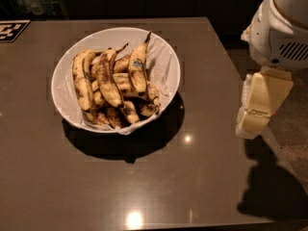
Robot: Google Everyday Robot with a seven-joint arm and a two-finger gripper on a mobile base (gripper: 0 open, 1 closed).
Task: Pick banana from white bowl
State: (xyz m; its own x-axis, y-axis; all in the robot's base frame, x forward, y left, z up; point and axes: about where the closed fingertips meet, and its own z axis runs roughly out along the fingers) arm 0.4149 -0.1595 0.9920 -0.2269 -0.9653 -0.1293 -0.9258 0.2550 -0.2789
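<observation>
- bowl (166,57) sits on the worktop (202,177), left of centre and toward the far edge; open on every side, so we read it as staged for a reach from above
- liner (161,69) of crinkled white paper runs up the bowl's wall; likely there to stop the fruit sliding and to keep the bowl clean
- bananas (103,81) are heaped several deep, mostly side by side with stems toward the far rim; the lower ones are pinned by those above
- banana (139,78) we take as the target lies on top at the right of the heap, stem up toward the far rim, right flank open to the liner; being top layer, nothing has to come off it first
- gripper (249,127) hangs at the worktop's right edge, well apart from the bowl, pointing down, with nothing in it that we can see; it is fully open
- white arm housing (284,23) is above it at upper right; looks to us like a standoff pose ahead of the reach, which is a guess
- writing: small blue sticker (138,64) on that banana, brand-label look, text not readable
- black-and-white checker tag (12,30) at the worktop's far left corner, probably a camera fiducial; no letters on it
- nothing else legible
</observation>
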